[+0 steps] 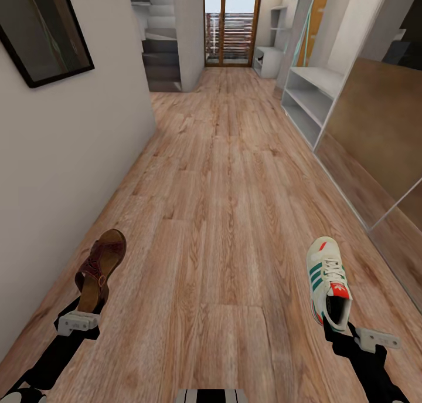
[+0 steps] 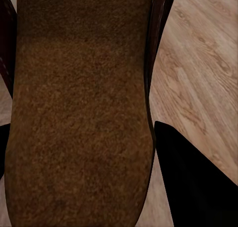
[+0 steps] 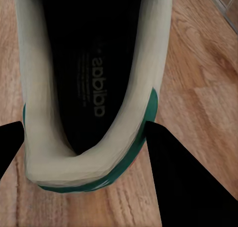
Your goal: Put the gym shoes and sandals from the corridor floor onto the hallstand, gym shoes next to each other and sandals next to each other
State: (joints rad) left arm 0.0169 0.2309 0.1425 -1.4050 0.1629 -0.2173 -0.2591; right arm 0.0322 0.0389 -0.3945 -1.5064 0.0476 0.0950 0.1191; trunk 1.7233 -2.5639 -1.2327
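While both arms face down the corridor, the left gripper (image 1: pixel 82 319) clamps a sandal (image 1: pixel 101 268) by its heel and the right gripper (image 1: pixel 346 331) a gym shoe (image 1: pixel 327 280), both apparently clear of the floor (image 1: pixel 223 215), mid-carry, with the rack (image 1: pixel 308 101) ahead at right evidently the next stop.

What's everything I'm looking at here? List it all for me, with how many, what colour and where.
Maroon-brown open sandal with tan footbed: one, held at its heel by the left pincer.
Cream-white sneaker with green stripes: one, held at its heel by the right pincer.
Brown wood-plank floor: one, along the corridor.
Pale-grey open-shelf rack: one, on the right wall ahead.
Dark-framed pictures: two, on the left wall.
Glass door: one, wood-framed, far end.
Stairs: grey, far left.
Left pincer: black and grey.
Right pincer: black and grey.
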